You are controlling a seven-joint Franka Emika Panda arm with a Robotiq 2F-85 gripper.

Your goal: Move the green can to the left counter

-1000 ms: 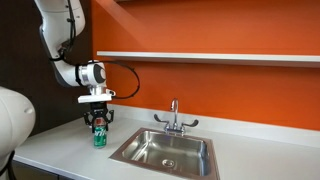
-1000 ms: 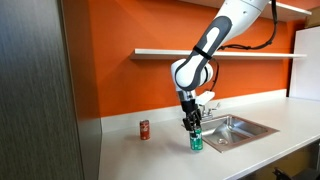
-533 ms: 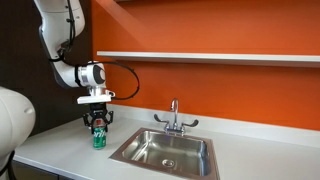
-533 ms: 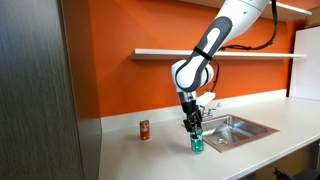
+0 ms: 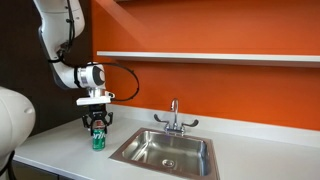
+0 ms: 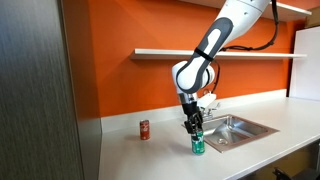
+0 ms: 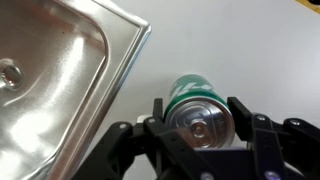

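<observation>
In an exterior view the green can (image 5: 97,140) is seen upright at the level of the bench (image 5: 55,152), near the sink (image 5: 165,152), with the hand (image 5: 97,128) closed on its upper part. In an exterior view the green can (image 6: 197,145) stands well apart from the red can (image 6: 144,129), where the wider bench lies. In the wrist view the can is gripped between the fingers (image 7: 245,118). The carry is judged in hand; letting go of the can is called for next.

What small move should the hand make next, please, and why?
Probably open the hand: the green can already appears to stand upright on the counter beside the sink, with the fingers clasping its sides.
</observation>
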